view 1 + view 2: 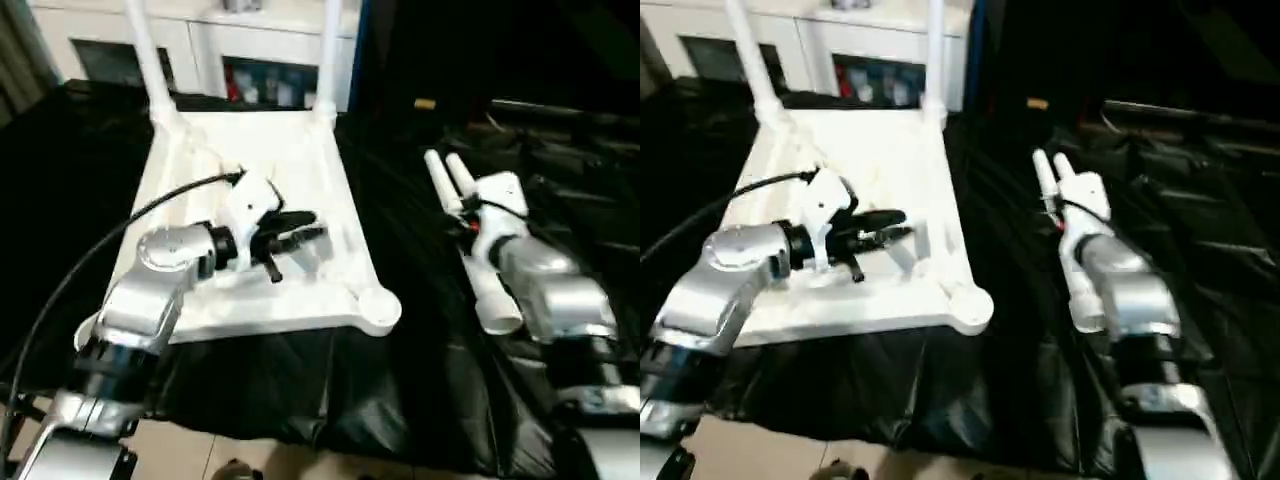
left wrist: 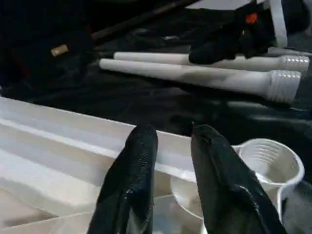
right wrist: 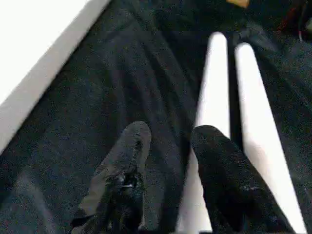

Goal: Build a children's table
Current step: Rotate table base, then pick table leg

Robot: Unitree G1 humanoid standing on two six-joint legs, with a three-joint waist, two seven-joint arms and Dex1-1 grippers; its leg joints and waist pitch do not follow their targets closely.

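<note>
Our tabletop [image 1: 290, 160] lies ribbed side up on the black cloth [image 1: 400, 390], two legs [image 1: 150, 60] already standing in its far sockets. Two loose legs [image 2: 195, 75] lie beside it. Our right gripper [image 3: 168, 146], fingers apart and empty, hovers over them; we should straddle one leg squarely. Our left gripper [image 2: 173, 144], parted and empty, hangs above the near corner socket [image 2: 268, 158].

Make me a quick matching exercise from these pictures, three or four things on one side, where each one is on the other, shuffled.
Things:
1. left hand
2. right hand
3. two fitted legs
4. empty corner socket

Places:
A. standing up at the tabletop's far corners
B. over the two loose legs on the black cloth
C. tabletop's near corner
D. over the ribbed underside

Pairs: 1-D, 2-B, 3-A, 4-C
</note>
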